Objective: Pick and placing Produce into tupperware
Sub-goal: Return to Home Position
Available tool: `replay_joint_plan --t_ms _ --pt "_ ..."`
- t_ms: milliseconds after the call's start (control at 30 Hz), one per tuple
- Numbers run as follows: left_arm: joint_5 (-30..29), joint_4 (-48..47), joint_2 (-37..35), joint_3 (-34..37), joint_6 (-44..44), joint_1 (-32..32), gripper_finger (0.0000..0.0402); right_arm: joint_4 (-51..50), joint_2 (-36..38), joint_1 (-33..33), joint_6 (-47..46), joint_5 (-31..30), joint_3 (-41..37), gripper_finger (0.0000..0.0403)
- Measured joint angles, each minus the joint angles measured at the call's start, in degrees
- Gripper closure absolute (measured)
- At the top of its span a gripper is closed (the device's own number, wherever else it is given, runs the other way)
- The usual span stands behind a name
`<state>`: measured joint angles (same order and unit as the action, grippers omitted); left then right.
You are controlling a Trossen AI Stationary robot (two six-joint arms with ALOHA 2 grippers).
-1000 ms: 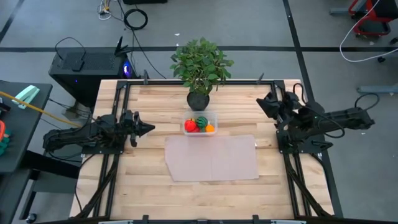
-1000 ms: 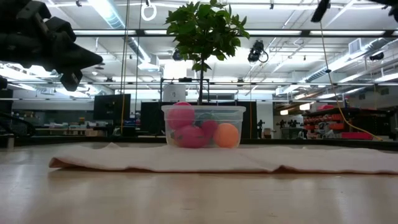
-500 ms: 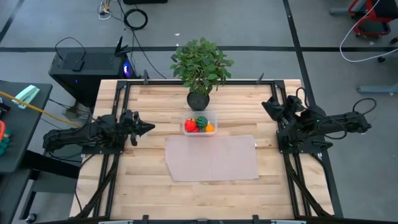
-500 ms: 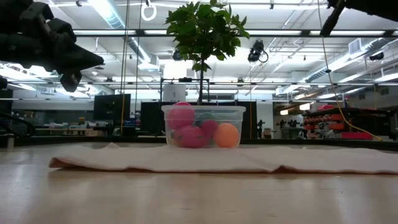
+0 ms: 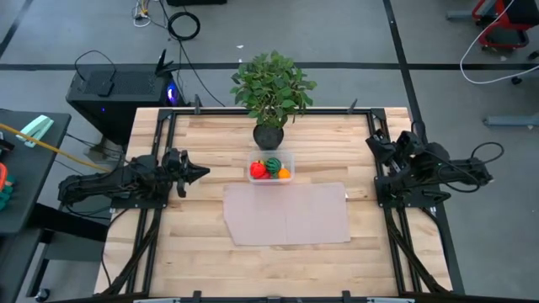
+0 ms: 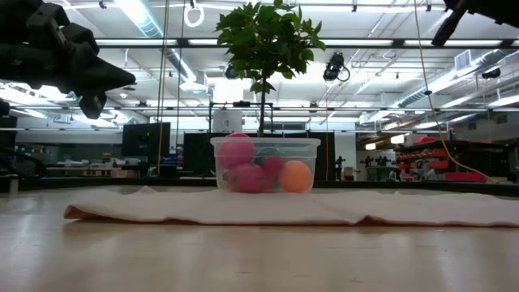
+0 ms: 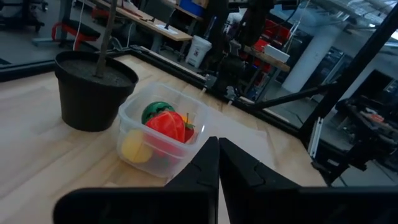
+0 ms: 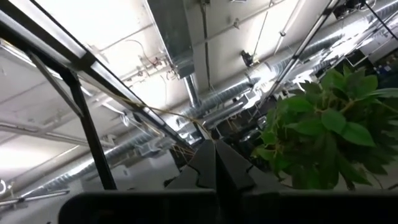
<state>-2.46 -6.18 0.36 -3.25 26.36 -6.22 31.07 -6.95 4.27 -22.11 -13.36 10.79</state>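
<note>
The clear tupperware (image 5: 270,167) stands on the wood between the plant pot (image 5: 269,135) and the far edge of the mat (image 5: 286,213). It holds the produce: a red piece (image 7: 166,126), a dark green one (image 7: 155,111), a yellow one (image 7: 135,146) and an orange one (image 6: 295,176). My left gripper (image 5: 205,174) hovers shut, left of the tupperware and pointing at it, with its tips (image 7: 218,142) short of the rim. My right gripper (image 5: 370,143) is shut near the table's right side, raised and tipped up; in its wrist view (image 8: 215,148) it faces the ceiling and plant leaves.
A leafy potted plant (image 5: 271,88) stands at the table's far edge, just behind the tupperware. The flat pale mat (image 6: 276,209) lies in the middle of the table. Black frame rails run along the table's left and right sides (image 5: 396,227).
My right gripper has drawn back toward the table's right edge, away from the tupperware, staying raised. The left arm, the tupperware and the produce have kept still.
</note>
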Motion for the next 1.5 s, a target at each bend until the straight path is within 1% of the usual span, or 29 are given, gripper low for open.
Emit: replay_joint_plan --t_ms 167,333,633,700,800,900,1000,1100,1133,1233,1400,1500 --pt "-0.32 2.50 0.00 0.31 0.01 0.00 0.0389 -3.53 3.15 0.00 1.55 1.52 0.00 0.0403" --pt "-0.17 3.20 0.00 0.31 -0.02 0.00 0.0379 -6.94 4.12 0.00 1.90 1.97 0.00 0.0403" --pt "0.06 3.64 0.00 0.24 -0.03 0.00 0.0371 -6.17 4.12 -0.02 5.25 2.31 -0.01 0.0403" --pt "0.09 3.66 0.00 0.19 -0.01 0.00 0.0375 -2.71 4.34 -0.02 5.78 2.62 -0.88 0.0403" --pt "0.11 3.73 0.00 0.13 -0.01 0.00 0.0380 9.53 5.65 -0.02 6.72 4.36 -5.04 0.0403" --pt "0.11 3.75 -0.02 0.13 -0.03 0.00 0.0383 20.15 6.87 -0.02 6.25 4.22 -10.50 0.0403" --pt "0.11 3.75 0.00 0.13 -0.03 0.00 0.0382 17.26 6.64 -0.02 5.84 4.69 -9.51 0.0403" --pt "0.13 3.77 0.00 0.11 -0.03 0.02 0.0377 16.40 6.43 -0.02 6.07 5.51 -10.18 0.0403" --pt "0.11 3.77 0.00 0.09 -0.03 0.00 0.0376 14.71 6.43 -0.02 6.11 5.57 -10.39 0.0403" --pt "0.13 3.80 0.00 0.06 -0.02 0.01 0.0371 6.69 6.43 -0.02 5.84 5.72 -10.38 0.0403" --pt "0.13 3.81 0.00 0.05 -0.03 0.02 0.0368 -9.92 6.41 -0.02 2.62 5.74 -10.38 0.0403" --pt "0.13 3.81 0.00 0.05 -0.03 0.00 0.0369 -16.88 6.39 -0.02 2.32 6.00 -10.38 0.0403"
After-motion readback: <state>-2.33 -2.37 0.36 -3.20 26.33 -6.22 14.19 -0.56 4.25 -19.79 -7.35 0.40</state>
